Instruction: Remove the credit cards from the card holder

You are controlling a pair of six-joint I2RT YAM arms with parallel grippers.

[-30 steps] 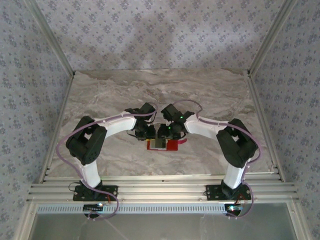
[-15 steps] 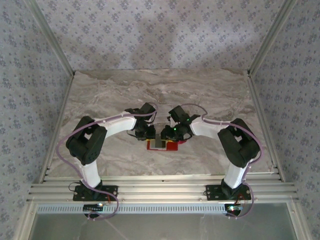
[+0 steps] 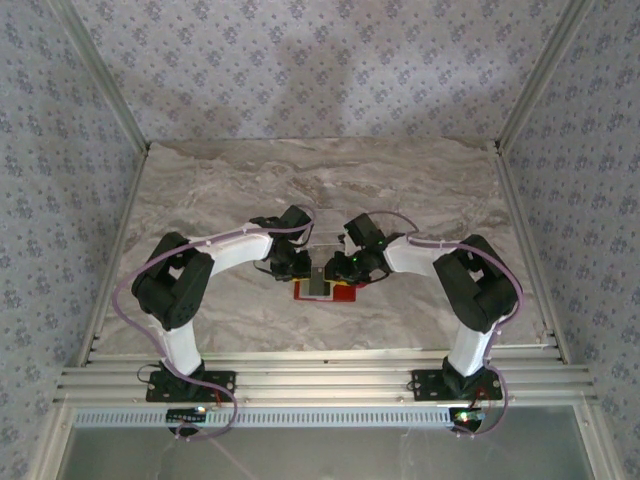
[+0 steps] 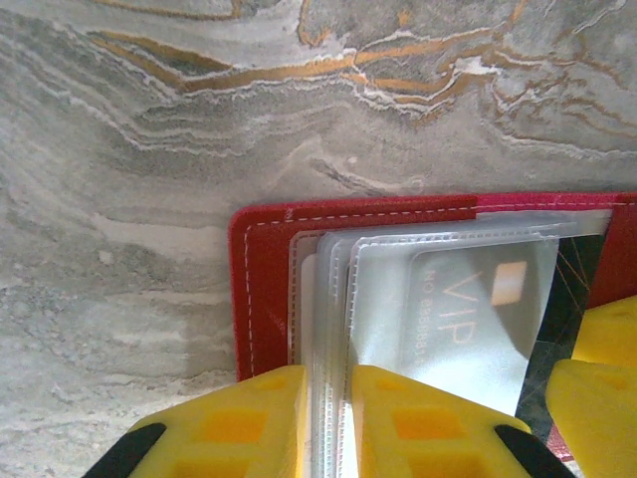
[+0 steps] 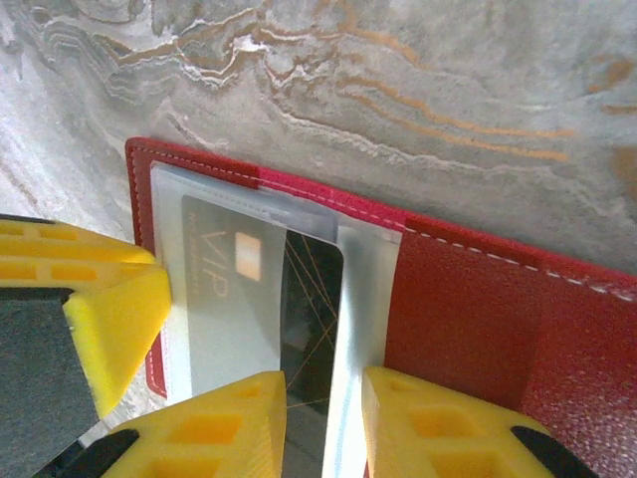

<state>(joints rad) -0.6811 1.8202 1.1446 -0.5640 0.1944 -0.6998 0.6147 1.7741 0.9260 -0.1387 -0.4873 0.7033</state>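
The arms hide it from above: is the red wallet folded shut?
No, the red wallet lies open on the table, showing clear pockets and a card marked VIP.

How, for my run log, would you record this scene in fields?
surface: marbled table
card holder: red, lying open on the table
credit card: dark, marked VIP, partly under a clear sleeve
left gripper: over the holder's sleeve edges, narrow finger gap, grip unclear
right gripper: over the card's edge, grip unclear
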